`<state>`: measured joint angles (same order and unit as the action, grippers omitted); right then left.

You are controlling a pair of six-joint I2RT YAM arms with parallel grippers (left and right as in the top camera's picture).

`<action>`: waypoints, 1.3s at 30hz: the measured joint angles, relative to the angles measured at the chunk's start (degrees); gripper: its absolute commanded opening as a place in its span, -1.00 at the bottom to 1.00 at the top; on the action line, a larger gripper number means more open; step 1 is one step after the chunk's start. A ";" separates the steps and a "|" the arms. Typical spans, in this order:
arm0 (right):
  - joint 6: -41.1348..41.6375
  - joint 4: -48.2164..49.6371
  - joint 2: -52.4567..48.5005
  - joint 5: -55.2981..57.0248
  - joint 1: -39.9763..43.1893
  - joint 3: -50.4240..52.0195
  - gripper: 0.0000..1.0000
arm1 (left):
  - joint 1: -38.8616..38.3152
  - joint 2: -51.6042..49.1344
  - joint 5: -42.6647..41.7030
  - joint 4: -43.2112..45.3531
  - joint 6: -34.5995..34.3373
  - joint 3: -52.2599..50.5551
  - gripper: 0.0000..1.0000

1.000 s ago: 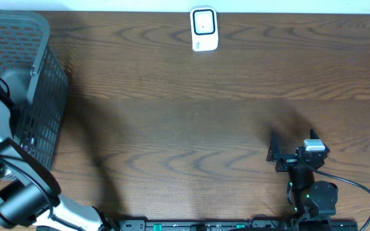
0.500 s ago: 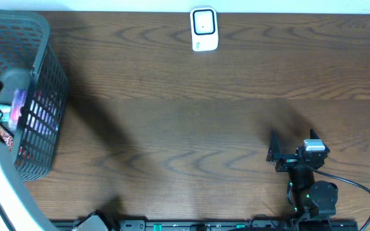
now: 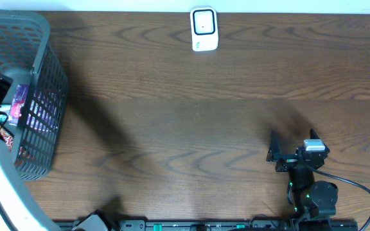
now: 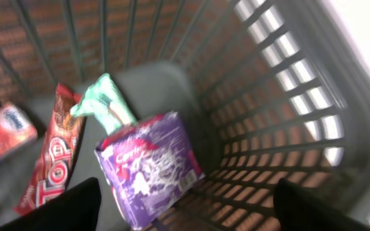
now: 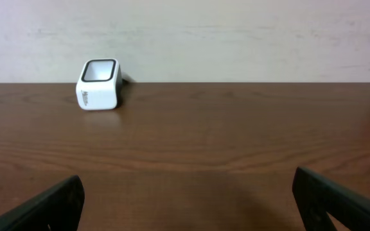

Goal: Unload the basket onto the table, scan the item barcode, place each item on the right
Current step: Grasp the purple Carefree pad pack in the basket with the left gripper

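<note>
Basket point(image 3: 51, 64) walls box in left tool point(image 4: 191, 208); table point(image 3: 172, 128) free from basket to scanner point(image 3: 204, 29).

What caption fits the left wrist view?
Open left end effector over a grey plastic mesh basket holding a purple snack packet, red wrapper and green packet.

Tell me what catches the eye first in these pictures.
The grey mesh basket at the left edge of the table stands out. A purple snack packet lies inside it beside a red wrapper, and the left gripper is open above them. A small white scanner sits at the table's far edge.
</note>
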<state>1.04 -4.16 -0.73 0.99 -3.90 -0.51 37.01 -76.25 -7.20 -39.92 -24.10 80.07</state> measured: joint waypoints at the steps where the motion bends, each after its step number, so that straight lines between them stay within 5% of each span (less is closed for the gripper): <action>1: 0.00 0.00 0.00 0.00 0.00 0.00 0.98 | 0.00 -1.70 0.00 -0.55 0.17 0.00 0.89; 20: 0.00 0.00 0.00 0.02 0.00 0.00 0.98 | 0.00 -19.74 10.19 -6.58 0.50 0.00 0.96; 36: 0.00 0.00 0.00 0.00 0.02 0.00 0.99 | 0.04 -31.36 6.23 -4.61 0.83 0.00 1.00; 37: 0.00 0.00 0.00 0.00 0.00 0.00 0.99 | 0.04 -31.80 5.81 -4.31 1.46 0.00 0.86; 39: 0.00 0.00 0.00 0.00 0.00 0.00 0.98 | 0.09 -32.65 4.85 -3.56 2.71 0.02 -0.03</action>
<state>1.04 -4.16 -0.73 0.99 -3.90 -0.51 37.10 -108.90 -2.35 -43.48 -21.39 80.09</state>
